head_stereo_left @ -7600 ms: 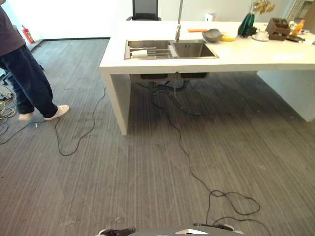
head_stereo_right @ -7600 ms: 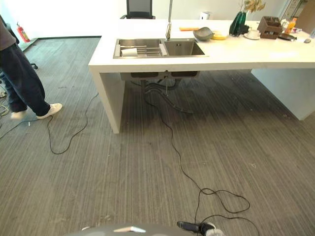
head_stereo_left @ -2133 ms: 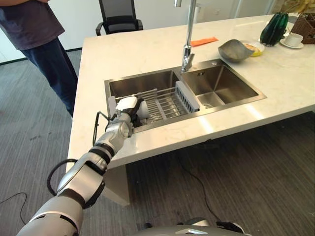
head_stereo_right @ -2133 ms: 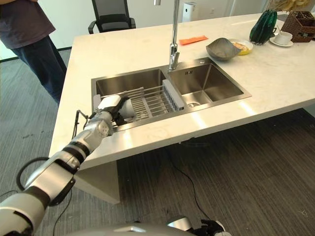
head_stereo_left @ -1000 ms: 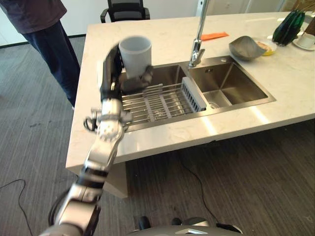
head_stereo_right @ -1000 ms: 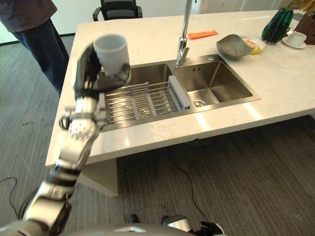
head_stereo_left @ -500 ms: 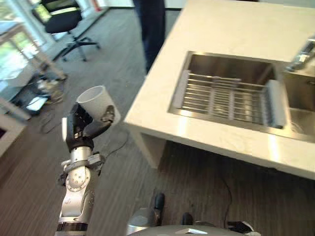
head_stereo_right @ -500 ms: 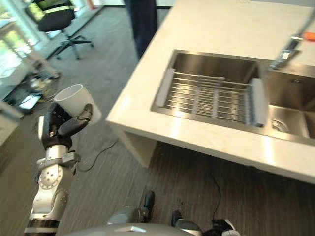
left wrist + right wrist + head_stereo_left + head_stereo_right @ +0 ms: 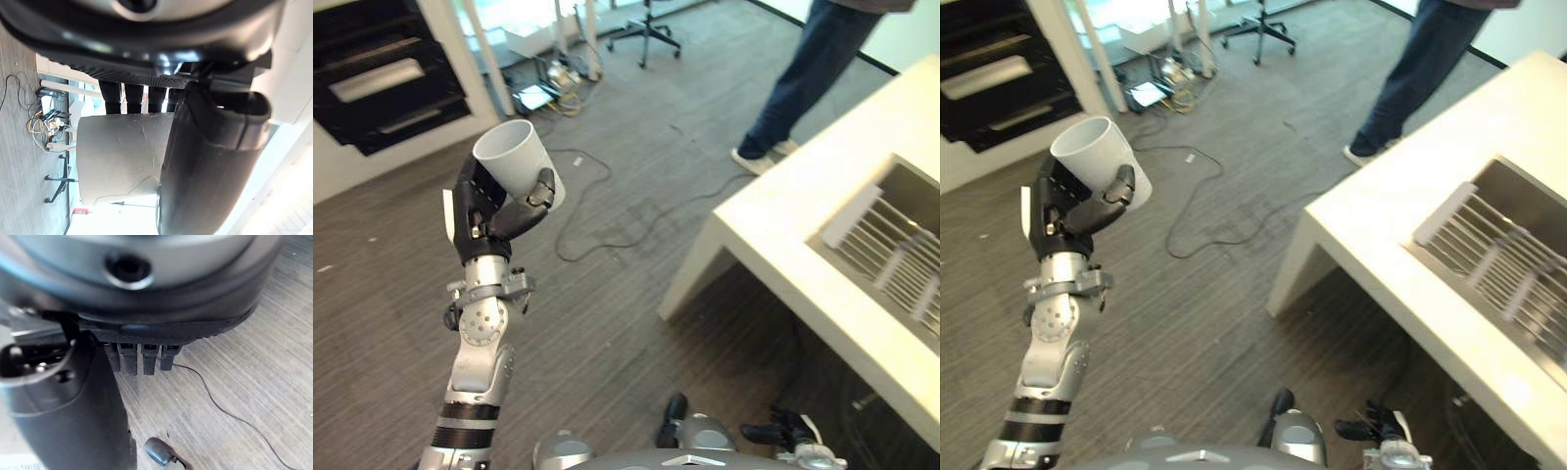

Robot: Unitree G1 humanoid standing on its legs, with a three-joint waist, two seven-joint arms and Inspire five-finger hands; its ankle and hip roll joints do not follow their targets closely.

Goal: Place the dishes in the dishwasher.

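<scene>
In the left eye view the left hand [image 9: 487, 213] clutched the white cup [image 9: 516, 162] at ten o'clock, tilted and apt to slip, while the right wrist view showed the right hand [image 9: 73, 396] straight-fingered, empty

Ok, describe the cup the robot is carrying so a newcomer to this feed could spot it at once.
Start at the white counter on the right, then look left across the grey floor to the raised left hand. The cup sits in its curled fingers, tilted, mouth upward: a plain white handleless cylinder.
</scene>
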